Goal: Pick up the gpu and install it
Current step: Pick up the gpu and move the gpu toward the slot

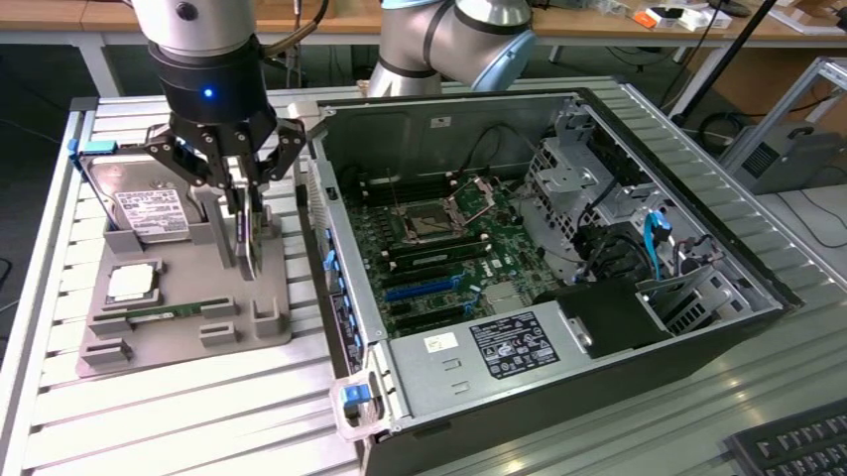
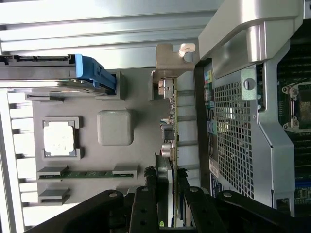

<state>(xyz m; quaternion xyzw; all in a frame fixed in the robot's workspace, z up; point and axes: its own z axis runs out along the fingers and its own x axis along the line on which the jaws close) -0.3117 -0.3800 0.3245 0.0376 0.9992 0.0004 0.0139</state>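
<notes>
Gripper (image 1: 242, 203), jaws half closed on the upright gpu (image 1: 249, 248) at the tray (image 1: 166, 339) edge beside the computer case (image 1: 437, 119); thin-edge pinch risks tilt and snagging.

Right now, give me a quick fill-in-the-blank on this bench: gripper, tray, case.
1. The gripper is closed on the ___, which stands on edge.
2. On the grey tray, the CPU lies between the hard drive and the ___ stick.
3. The open computer case sits to the exterior view's ___ of the tray.
Missing words: gpu; RAM; right.
</notes>
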